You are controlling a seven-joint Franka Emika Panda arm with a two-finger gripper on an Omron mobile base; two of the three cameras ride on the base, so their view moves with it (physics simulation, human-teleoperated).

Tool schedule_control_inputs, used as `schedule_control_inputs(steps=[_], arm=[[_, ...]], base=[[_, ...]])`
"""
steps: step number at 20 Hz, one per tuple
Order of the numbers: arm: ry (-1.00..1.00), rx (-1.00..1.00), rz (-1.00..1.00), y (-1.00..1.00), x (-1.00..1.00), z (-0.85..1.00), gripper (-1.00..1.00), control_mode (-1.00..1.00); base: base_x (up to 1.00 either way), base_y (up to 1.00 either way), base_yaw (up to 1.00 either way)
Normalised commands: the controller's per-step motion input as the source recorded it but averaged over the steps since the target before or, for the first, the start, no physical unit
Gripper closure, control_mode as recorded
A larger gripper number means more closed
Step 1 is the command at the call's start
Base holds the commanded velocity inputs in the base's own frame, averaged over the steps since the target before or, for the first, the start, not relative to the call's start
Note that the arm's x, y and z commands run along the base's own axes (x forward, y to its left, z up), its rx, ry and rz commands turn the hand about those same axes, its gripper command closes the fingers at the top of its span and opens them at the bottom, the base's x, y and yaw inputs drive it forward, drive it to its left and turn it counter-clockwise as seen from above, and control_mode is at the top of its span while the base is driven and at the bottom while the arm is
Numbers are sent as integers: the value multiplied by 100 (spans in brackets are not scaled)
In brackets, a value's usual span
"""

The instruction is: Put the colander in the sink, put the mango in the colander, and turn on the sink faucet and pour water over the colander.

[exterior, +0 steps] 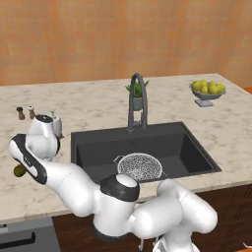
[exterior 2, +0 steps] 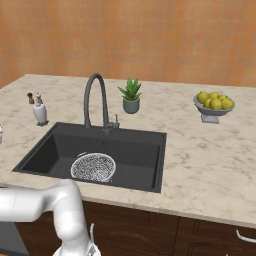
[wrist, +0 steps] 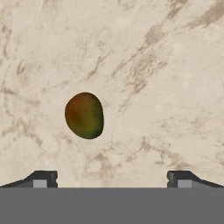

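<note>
The mango (wrist: 84, 115), olive-green with a brownish side, lies on the marble counter below my gripper (wrist: 111, 179). The gripper is open with nothing between its fingertips, and the fruit sits left of the midline between them. In the left base view the mango (exterior: 18, 171) peeks out beside my arm, left of the sink (exterior: 189, 147). The wire-mesh colander (exterior: 140, 166) rests on the dark basin's floor near its front, also seen as the colander (exterior 2: 93, 166) in the sink (exterior 2: 137, 152). The gooseneck sink faucet (exterior: 137, 101) (exterior 2: 95, 97) arches over the basin's back edge.
A white soap dispenser (exterior 2: 40, 112) and small shakers (exterior: 20, 113) stand left of the sink. A potted plant (exterior 2: 131, 96) sits behind the basin. A footed bowl of yellow-green fruit (exterior 2: 214, 105) stands at the back right. The counter's front edge runs well away from the mango.
</note>
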Motion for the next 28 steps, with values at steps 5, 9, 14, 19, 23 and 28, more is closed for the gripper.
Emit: schedule_control_inputs(steps=[5, 9, 14, 19, 23, 28], arm=[[0, 0, 0, 11, 11, -25, -100, -100], [0, 0, 0, 7, 20, -20, -100, -100], [0, 0, 0, 13, 28, -16, -100, -100], [0, 0, 0, 18, 22, -17, -100, -100], [0, 0, 0, 26, 21, -16, -100, -100], [0, 0, 0, 30, 10, -20, -100, -100]], base=[[0, 0, 0], [0, 0, 0], [0, 0, 0], [0, 0, 0], [0, 0, 0], [0, 0, 0]])
